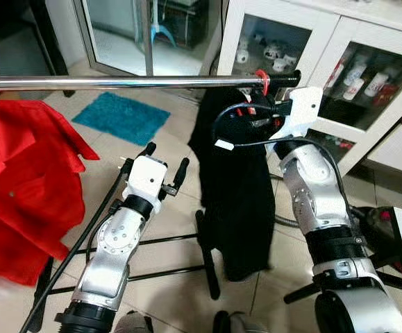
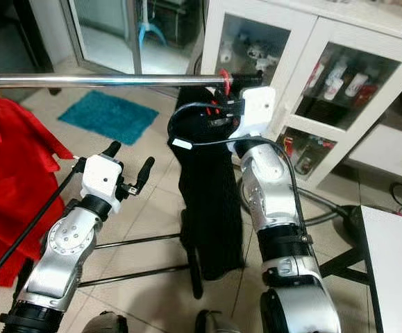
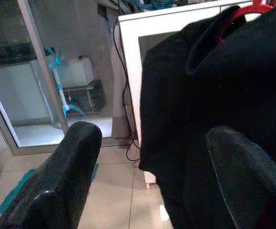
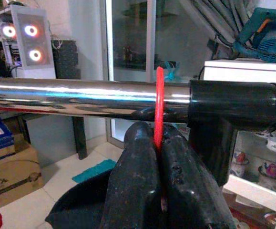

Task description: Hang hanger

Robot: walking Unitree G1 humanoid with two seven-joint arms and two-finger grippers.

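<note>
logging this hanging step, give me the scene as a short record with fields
rail: chrome rail, level, black end cap at its right end
hanger: red hanger hooked over the rail beside the cap
garment: black garment hanging from it
right gripper: shut on the hanger's hook just under the rail
left gripper: open, lower, left of the garment
other: red garment at far left

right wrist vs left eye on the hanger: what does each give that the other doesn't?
Right wrist view alone: the right gripper fingers pinched on the red hanger hook, which loops over the chrome rail beside its black end cap.

Left eye view alone: the black garment hanging full length under the rail, the left gripper open and apart from it, and a red garment further left.

Both: hook on the rail near its right end.
</note>
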